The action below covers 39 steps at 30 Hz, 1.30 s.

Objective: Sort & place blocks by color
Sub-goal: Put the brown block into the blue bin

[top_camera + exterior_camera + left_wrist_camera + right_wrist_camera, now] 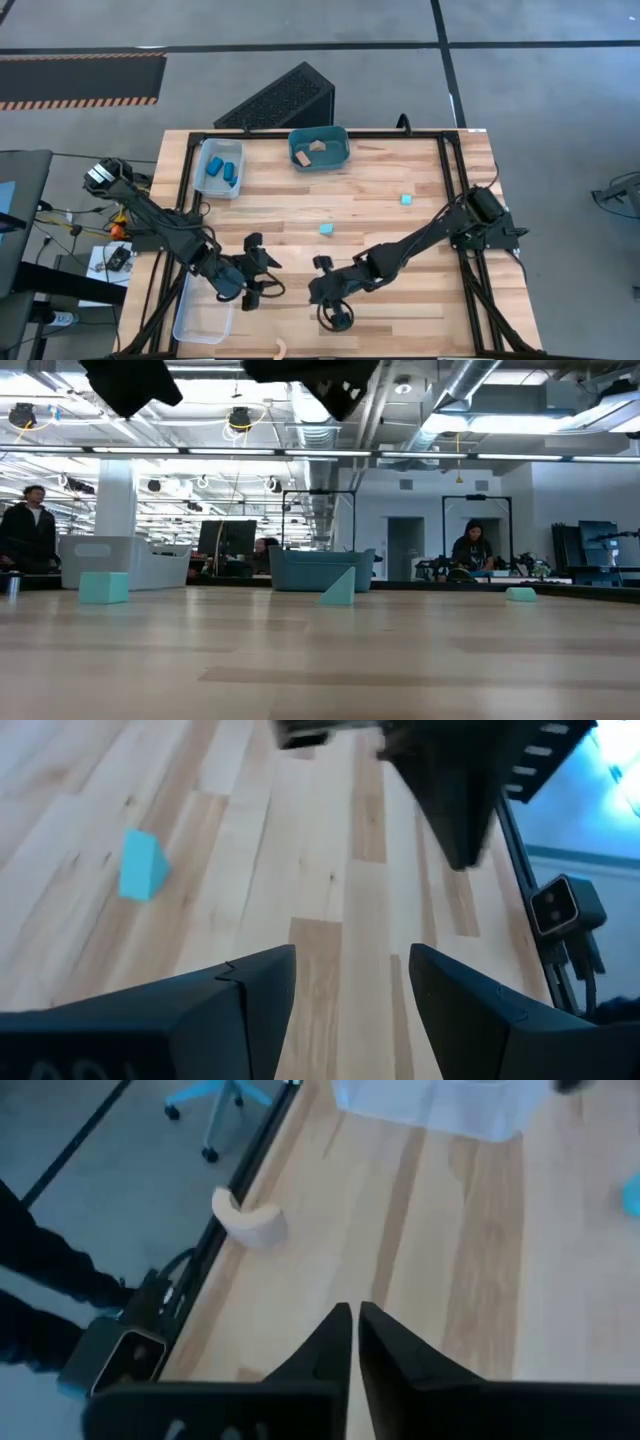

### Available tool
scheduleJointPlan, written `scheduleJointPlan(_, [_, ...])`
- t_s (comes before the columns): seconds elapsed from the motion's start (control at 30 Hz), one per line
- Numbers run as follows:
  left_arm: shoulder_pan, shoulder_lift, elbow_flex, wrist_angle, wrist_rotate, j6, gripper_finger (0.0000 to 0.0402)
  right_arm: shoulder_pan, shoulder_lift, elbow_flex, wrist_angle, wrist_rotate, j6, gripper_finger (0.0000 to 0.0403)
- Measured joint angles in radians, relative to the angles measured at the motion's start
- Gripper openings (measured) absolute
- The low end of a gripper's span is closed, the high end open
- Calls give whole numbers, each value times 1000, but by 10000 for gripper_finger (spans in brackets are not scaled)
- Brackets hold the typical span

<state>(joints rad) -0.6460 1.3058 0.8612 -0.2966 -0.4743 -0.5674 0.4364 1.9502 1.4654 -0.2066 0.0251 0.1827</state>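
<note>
Three pale cyan blocks (326, 229) (407, 200) lie apart on the wooden table. One shows in the left wrist view (140, 866). A tan arch-shaped piece (279, 349) (250, 1221) lies at the table's near edge. Darker blue blocks (225, 167) sit in a clear tray, and tan blocks (318, 149) sit in the teal tub. My left gripper (268, 277) (350, 990) hovers open near the table's near left. My right gripper (337, 316) (355, 1330) is shut and empty, pointing mostly left, right of the arch.
The teal tub (340, 157) and one clear tray (205, 180) stand along the far edge. A second clear tray (195, 318) (440, 1105) sits at the near left corner. A dark slatted box (285, 98) stands beyond the table. People show far behind in the low view.
</note>
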Motion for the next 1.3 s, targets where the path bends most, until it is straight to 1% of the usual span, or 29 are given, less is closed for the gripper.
scheduleJointPlan(0.07, [0, -5, 0, -8, 18, -41, 183, 3, 3, -3, 30, 0, -6, 56])
scheduleJointPlan(0.23, [-25, -6, 0, -6, 124, -85, 183, -8, 1, -1, 116, 21, 18, 70])
scheduleJointPlan(0.4, [-64, -5, 0, -33, 129, -100, 183, -4, 1, -1, 210, 0, 69, 69])
scheduleJointPlan(0.57, [-81, -5, 0, -68, 126, -162, 183, 16, 2, -1, 208, -2, 79, 56])
scheduleJointPlan(0.63, [-87, -4, 0, -55, 132, -167, 183, 23, 2, -1, 207, -1, 87, 46])
scheduleJointPlan(0.8, [-124, 6, 0, 19, 156, -115, 183, 38, 2, -1, 212, 0, 147, 11])
scheduleJointPlan(0.93, [-150, 6, 0, 19, 145, -94, 183, 56, 5, -1, 222, 19, 208, 8])
scheduleJointPlan(1.0, [-164, 6, 0, 19, 135, -96, 183, 62, 34, 2, 281, 25, 283, 9])
scheduleJointPlan(1.07, [-174, 6, 0, 18, 118, -99, 183, 65, 47, -5, 293, 24, 371, 4])
scheduleJointPlan(1.13, [-181, 6, 0, 19, 111, -104, 183, 70, 97, 31, 367, 29, 444, 4])
scheduleJointPlan(1.2, [-191, 6, 0, 23, 107, -105, 183, 80, 126, 57, 335, 38, 464, 4])
scheduleJointPlan(1.3, [-207, 6, 1, 12, 98, -110, 183, 91, 211, 158, 328, 29, 465, 3])
